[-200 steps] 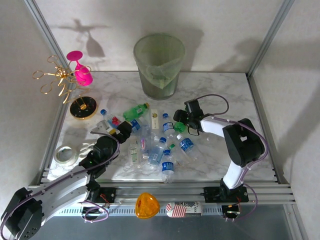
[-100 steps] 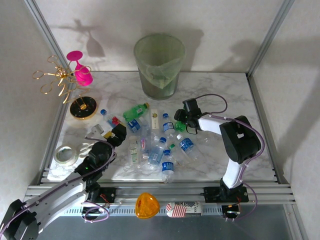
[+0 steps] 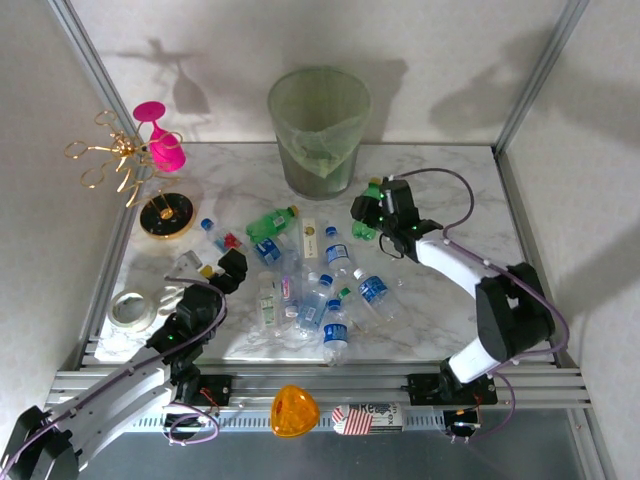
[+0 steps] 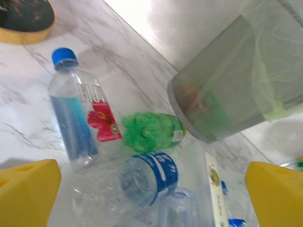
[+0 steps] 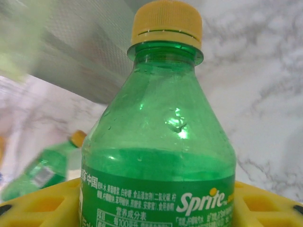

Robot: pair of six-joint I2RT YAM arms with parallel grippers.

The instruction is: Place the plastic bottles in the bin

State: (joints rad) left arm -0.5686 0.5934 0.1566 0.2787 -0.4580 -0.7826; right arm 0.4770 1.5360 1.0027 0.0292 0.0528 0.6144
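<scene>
While the right end effector [image 3: 370, 210] has clamped shut on a green Sprite bottle [image 5: 161, 156], that bottle has left the pile.
It now hangs above the tabletop [image 3: 455, 190] beside the bin [image 3: 300, 170] at the far edge, and release is judged next. The left end effector [image 3: 232, 268] gapes wide and empty over the remaining bottles [image 3: 300, 290].

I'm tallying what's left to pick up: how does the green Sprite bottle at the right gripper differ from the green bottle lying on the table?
The Sprite bottle is clamped in the right gripper, close to the bin; the lying green bottle rests on its side on the table, untouched. The Sprite bottle looks smooth; the lying green bottle looks crumpled. Both are translucent green with yellow caps.
</scene>
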